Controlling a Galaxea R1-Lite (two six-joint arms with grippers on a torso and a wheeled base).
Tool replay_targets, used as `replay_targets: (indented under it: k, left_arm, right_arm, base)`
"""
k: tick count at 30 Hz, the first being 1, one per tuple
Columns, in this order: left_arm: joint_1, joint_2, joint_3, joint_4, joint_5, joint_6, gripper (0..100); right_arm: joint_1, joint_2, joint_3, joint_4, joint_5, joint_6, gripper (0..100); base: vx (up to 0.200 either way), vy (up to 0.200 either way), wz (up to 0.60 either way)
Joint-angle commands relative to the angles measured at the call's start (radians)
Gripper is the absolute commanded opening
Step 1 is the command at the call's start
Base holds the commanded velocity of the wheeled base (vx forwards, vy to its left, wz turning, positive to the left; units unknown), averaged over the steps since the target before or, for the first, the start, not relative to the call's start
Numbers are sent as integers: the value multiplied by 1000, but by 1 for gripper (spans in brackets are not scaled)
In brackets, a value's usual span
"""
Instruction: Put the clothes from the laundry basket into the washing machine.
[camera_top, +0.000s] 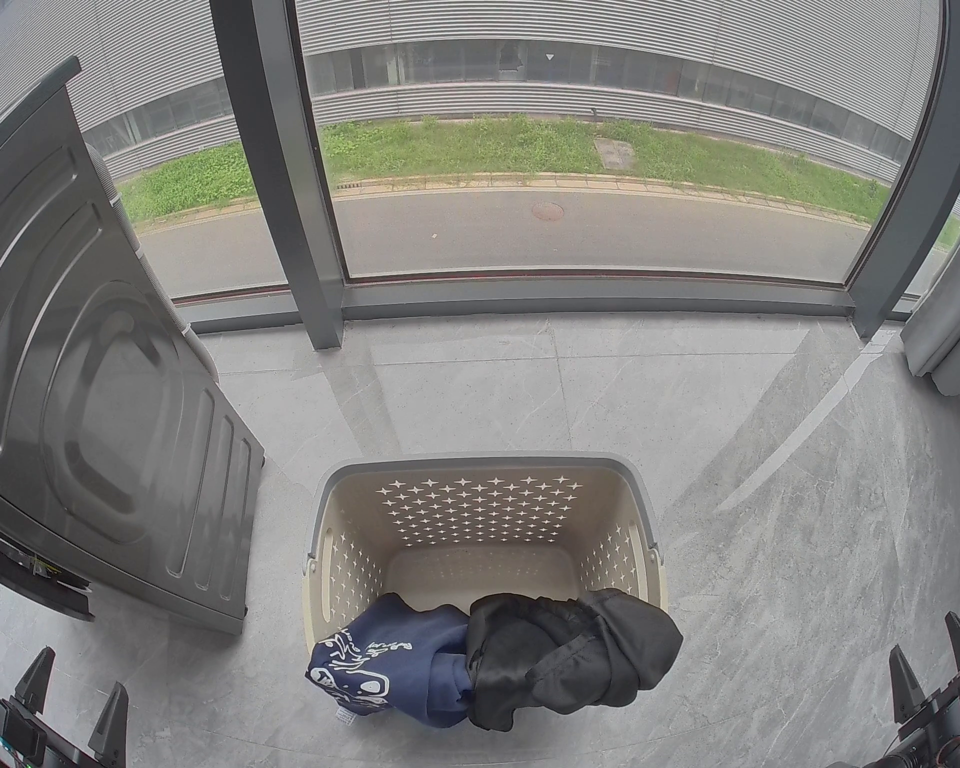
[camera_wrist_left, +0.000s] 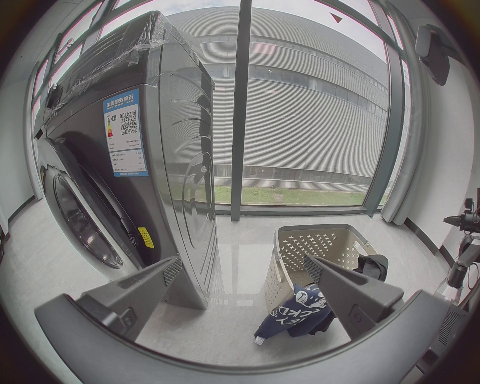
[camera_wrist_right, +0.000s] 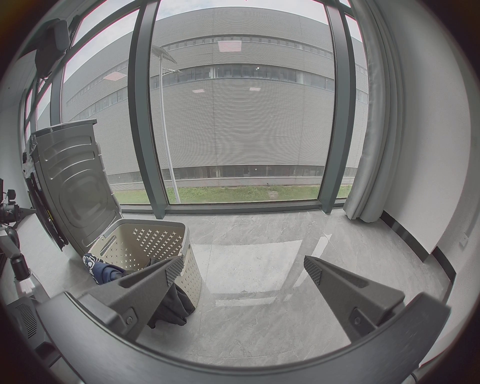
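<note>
Clothes (camera_top: 500, 655) hang over the near rim of the laundry basket (camera_top: 480, 466), between both grippers; blue top (camera_top: 395, 672) lies nearer the left gripper (camera_top: 80, 675), black top (camera_top: 585, 645) nearer the right gripper (camera_top: 925, 640); both have fingers apart, empty; washing machine (camera_top: 110, 400) stands left.

Both the left hand (camera_wrist_left: 242, 261) and right hand (camera_wrist_right: 242, 261) have dark grey wedge-shaped fingers (camera_wrist_left: 350, 295) with ribbed pads (camera_wrist_left: 172, 270).

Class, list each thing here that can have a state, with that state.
laundry basket: upright, clothes over its near rim
blue garment: draped over rim
black garment: draped over rim
washing machine door: seems ajar
left gripper: open, empty
right gripper: open, empty
</note>
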Motion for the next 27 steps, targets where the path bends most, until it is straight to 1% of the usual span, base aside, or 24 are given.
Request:
replay_targets:
  k: [1,7,13,19,25,27]
  left_arm:
    - [0,-18,16,0,0,-1,100]
    - [0,-18,16,0,0,-1,100]
    - [-1,-18,16,1,0,-1,100]
    - [0,-18,16,0,0,-1,100]
    - [0,-18,16,0,0,-1,100]
    - [0,-18,16,0,0,-1,100]
  right_arm:
    - [0,-16,18,-1,0,0,100]
    - [-2,-16,18,-1,0,0,100]
    - [0,-16,18,-1,0,0,100]
    - [0,-16,18,-1,0,0,100]
    - [0,-16,18,-1,0,0,100]
    - [0,-16,18,-1,0,0,100]
  base:
    - [0,0,0]
    - [0,0,0]
    - [200,0,0]
    - [0,0,0]
    - [200,0,0]
    - [0,0,0]
